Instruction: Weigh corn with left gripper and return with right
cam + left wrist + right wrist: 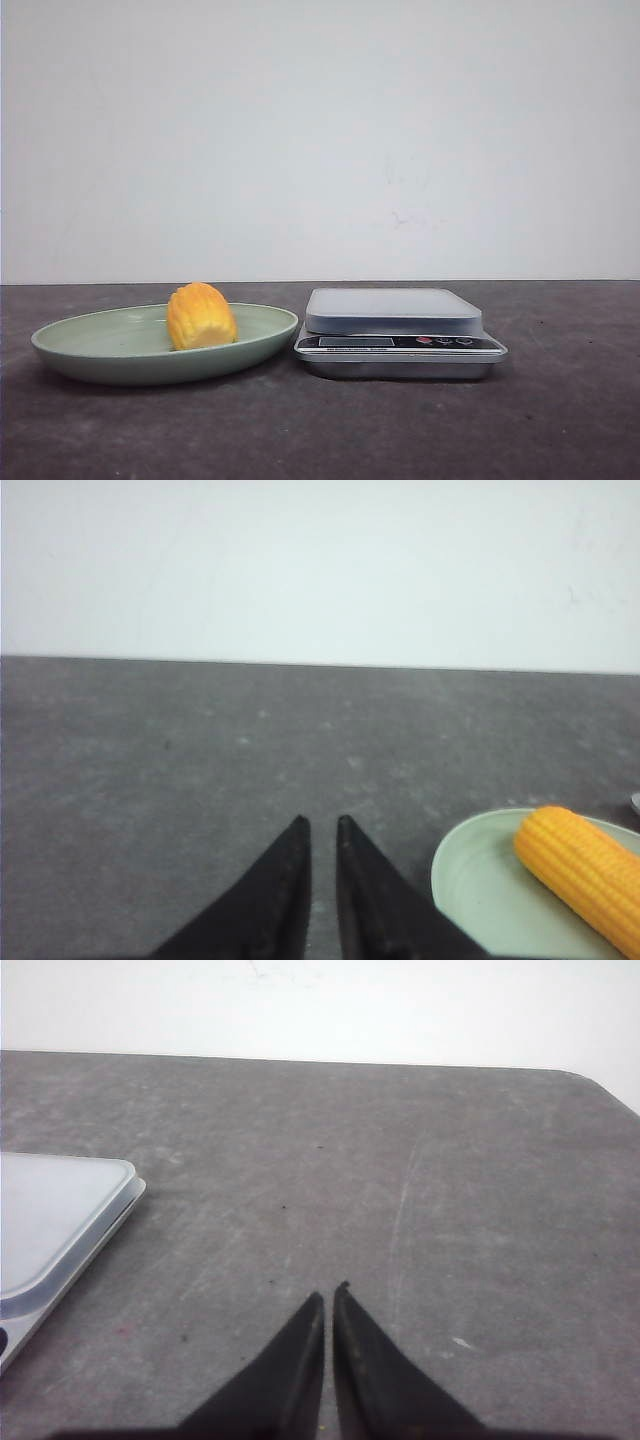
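Observation:
The corn (201,315), a stubby yellow-orange cob piece, lies on a pale green plate (90,345) at the left of the table. A silver kitchen scale (400,345) with a flat grey platform stands just right of the plate. Neither gripper shows in the front view. In the left wrist view my left gripper (322,820) is shut and empty over bare table, with the corn (580,865) and plate (480,880) off to one side. In the right wrist view my right gripper (330,1291) is shut and empty, with the scale (50,1220) off to one side.
The table is dark grey, with a white wall behind it. The table's far right corner shows in the right wrist view (590,1080).

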{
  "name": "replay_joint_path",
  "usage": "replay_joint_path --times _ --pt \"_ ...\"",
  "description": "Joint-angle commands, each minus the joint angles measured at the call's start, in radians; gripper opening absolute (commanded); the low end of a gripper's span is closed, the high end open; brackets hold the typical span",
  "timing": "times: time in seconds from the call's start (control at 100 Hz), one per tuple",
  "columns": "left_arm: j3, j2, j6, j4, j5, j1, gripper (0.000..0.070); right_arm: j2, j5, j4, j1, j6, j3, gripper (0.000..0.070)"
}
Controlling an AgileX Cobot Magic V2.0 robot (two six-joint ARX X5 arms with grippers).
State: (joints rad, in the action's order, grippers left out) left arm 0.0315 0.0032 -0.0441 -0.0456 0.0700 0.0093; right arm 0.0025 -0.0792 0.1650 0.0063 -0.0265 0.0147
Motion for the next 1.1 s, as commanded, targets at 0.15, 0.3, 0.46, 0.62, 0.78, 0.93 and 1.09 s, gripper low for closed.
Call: replay_joint_path --times 0.15,0.3,0.46,0.62,0.78,0.93,1.09 --pt "-0.018 0.000 0.007 -0.134 -0.077 0.006 0.0003 0.001 0.001 -0.008 0.000 0.000 -0.002 0.0011" --pt "-0.018 0.000 0.035 -0.148 -0.088 0.006 0.0003 0.001 0.001 -0.008 0.000 0.000 -0.002 0.0011" --pt "-0.018 0.000 -0.040 -0.143 -0.076 0.006 0.0003 0.001 0.001 -0.008 0.000 0.000 -0.002 0.0011" --pt "-0.018 0.000 -0.054 -0.143 -0.077 0.006 0.0003 0.001 0.001 -0.008 0.000 0.000 -0.002 0.0011" --pt "-0.018 0.000 -0.054 -0.143 -0.077 0.006 0.0003 0.001 0.001 -0.008 0.000 0.000 -0.002 0.0011" --pt "-0.018 0.000 -0.054 -0.143 -0.077 0.006 0.0003 0.001 0.001 -0.008 0.000 0.000 -0.002 0.0011" --pt "-0.018 0.000 -0.054 -0.143 -0.077 0.006 0.0003 0.001 0.001 -0.008 0.000 0.000 -0.002 0.0011"
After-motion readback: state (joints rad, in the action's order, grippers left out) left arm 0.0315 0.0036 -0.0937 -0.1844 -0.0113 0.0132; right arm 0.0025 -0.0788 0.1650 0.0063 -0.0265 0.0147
